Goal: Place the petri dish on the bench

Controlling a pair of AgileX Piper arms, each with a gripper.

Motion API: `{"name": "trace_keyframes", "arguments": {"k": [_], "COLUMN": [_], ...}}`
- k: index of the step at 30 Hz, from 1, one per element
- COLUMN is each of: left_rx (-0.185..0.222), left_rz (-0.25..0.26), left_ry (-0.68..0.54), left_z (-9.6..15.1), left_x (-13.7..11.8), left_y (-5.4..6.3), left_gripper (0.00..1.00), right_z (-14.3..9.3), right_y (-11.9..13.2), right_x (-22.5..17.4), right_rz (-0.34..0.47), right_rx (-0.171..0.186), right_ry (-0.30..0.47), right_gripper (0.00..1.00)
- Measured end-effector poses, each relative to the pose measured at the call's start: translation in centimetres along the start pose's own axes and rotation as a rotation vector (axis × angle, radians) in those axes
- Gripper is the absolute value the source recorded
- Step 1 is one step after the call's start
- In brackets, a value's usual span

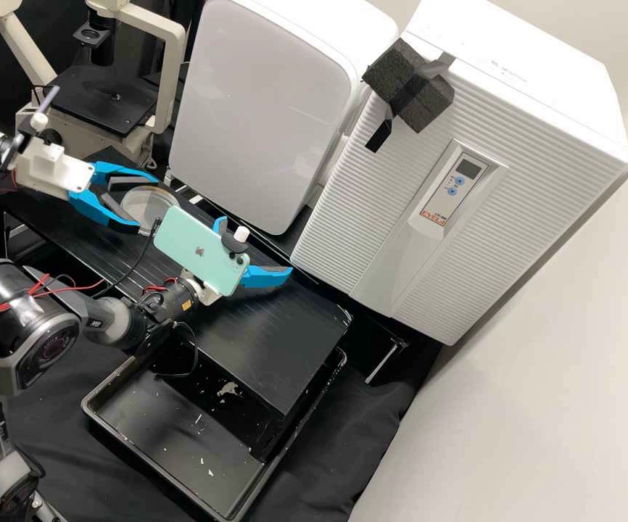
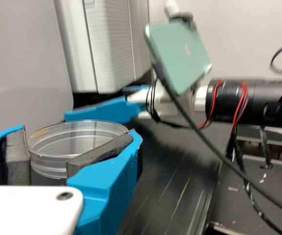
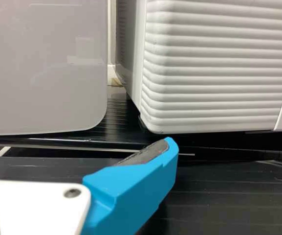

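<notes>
Clear, round, shallow petri dish (image 1: 156, 210), held between the two blue fingers of the left gripper (image 1: 149, 204) over the far part of the black, ribbed bench (image 1: 278, 341). Those fingers stand apart by the dish's width, their grey pads against its sides; from here I cannot tell whether its base touches the bench. Near it, the right gripper (image 1: 256, 246) is spread wide with nothing in its grasp, above the bench and beside a mint-green phone (image 1: 198, 250) mounted on its arm. Behind stand a smooth-fronted white cabinet (image 1: 263, 109) and a ribbed white cabinet (image 1: 531, 138) with a small control panel (image 1: 453, 186).
</notes>
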Motion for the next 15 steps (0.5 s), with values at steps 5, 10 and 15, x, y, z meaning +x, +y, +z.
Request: {"name": "trace_keyframes", "arguments": {"k": [5, 10, 15], "left_rx": [0.015, 0.035, 0.046], "left_rz": [-0.008, -0.014, -0.036], "left_ry": [-0.01, -0.025, -0.027], "left_z": [0.3, 0.5, 0.2], "left_x": [1.2, 2.6, 4.0], "left_y": [0.2, 0.6, 0.2], "left_gripper": [0.0, 0.0, 0.0], "right_z": [0.0, 0.0, 0.0], "right_y": [0.0, 0.0, 0.0], "right_x": [0.0, 0.0, 0.0], "right_rz": [0.0, 0.0, 0.0], "right_rx": [0.0, 0.0, 0.0], "right_ry": [0.0, 0.0, 0.0], "right_gripper": [1.0, 1.0, 1.0]}}
